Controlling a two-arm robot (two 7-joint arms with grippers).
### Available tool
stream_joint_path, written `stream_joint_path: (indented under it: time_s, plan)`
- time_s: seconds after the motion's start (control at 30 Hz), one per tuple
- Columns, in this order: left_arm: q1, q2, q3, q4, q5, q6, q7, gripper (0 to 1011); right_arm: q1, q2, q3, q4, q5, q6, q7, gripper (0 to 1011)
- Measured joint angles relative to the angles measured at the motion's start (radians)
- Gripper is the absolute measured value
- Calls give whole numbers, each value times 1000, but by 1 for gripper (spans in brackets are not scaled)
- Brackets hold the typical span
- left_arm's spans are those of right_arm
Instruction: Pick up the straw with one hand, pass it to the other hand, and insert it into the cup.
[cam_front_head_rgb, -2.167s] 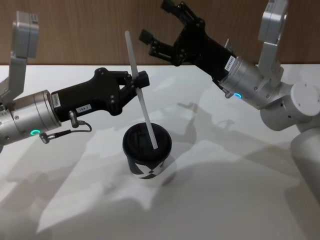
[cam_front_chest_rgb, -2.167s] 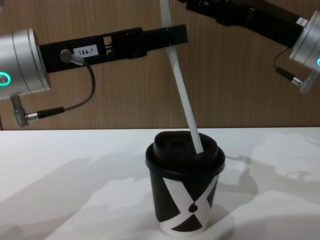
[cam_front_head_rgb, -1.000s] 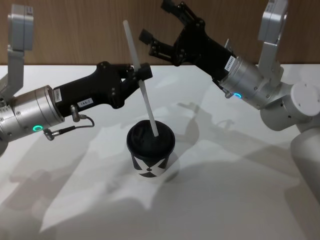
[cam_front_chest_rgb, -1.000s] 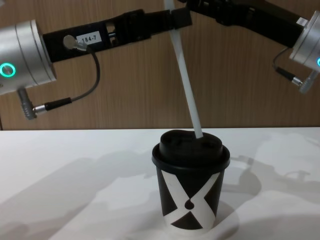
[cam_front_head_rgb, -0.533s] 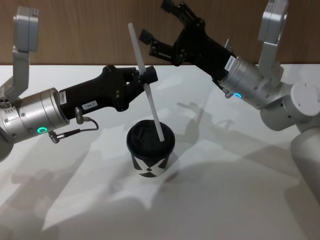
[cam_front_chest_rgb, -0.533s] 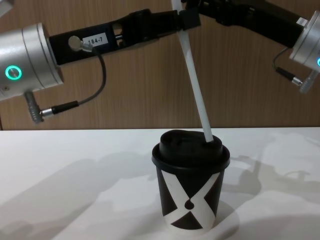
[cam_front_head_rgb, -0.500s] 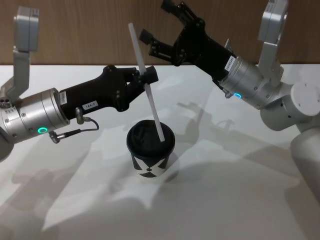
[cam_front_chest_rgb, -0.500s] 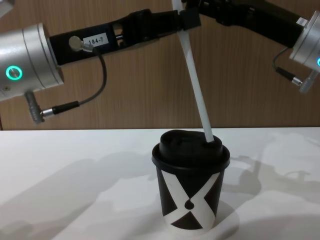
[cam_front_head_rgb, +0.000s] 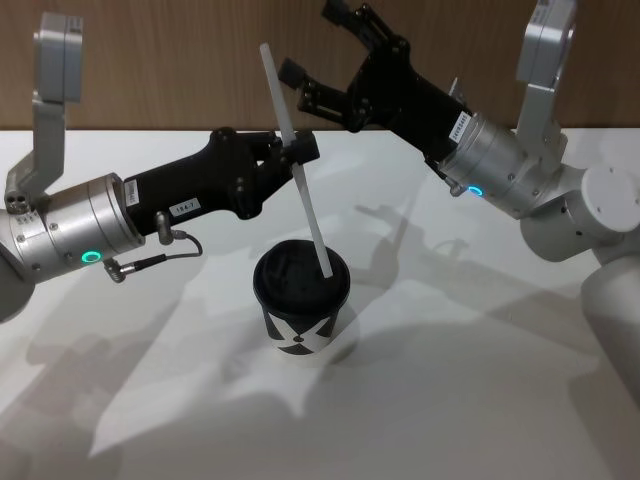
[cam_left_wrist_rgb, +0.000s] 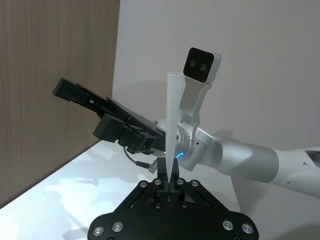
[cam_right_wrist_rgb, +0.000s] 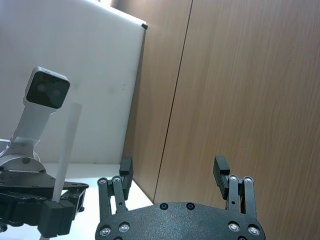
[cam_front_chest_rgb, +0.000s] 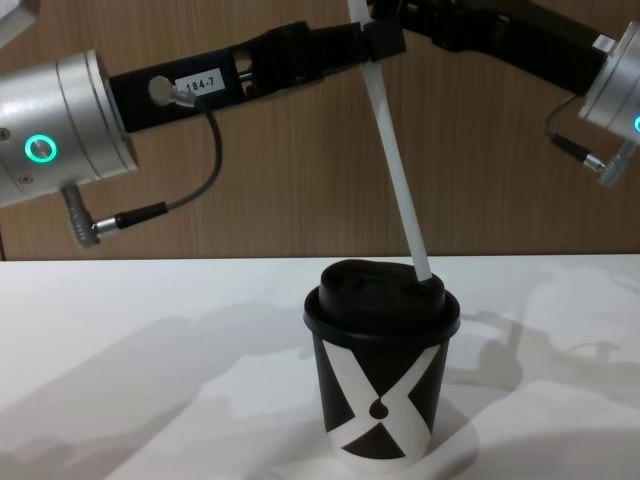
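a: jaws on the left gripper (cam_front_head_rgb: 296, 152) are pinched onto the straw (cam_front_head_rgb: 300, 182) a little above its middle; jaws on the right gripper (cam_front_head_rgb: 318, 48) are spread wide with nothing in them, parked high and behind.

b: where's the straw sitting exactly?

a: tilted, top leaning away to the robot's left. its lower end touches the domed lid of the cup (cam_front_head_rgb: 300, 302) near the right rim. i can't tell whether the tip has found the sip hole or is just resting on plastic.

b: how will it handle?

a: looks very light, thin, paper-like, so likely to buckle if pushed down off-line. the hold is well above the tip, which probably lets the tip wander; a lower pinch would steady it.

b: and how does it look?

a: plain white, straight, roughly 2 times the cup's height. the cup is black with a white x mark and white base rim, standing upright on the white desk (cam_front_head_rgb: 470, 400).
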Motion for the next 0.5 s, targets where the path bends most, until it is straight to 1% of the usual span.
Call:
stream_joint_path:
  time_s: [0.5]
  plan:
    - [-10, -13, 8, 18, 25, -15, -5, 4, 0, 0, 0, 0, 0, 0, 0, 1001]
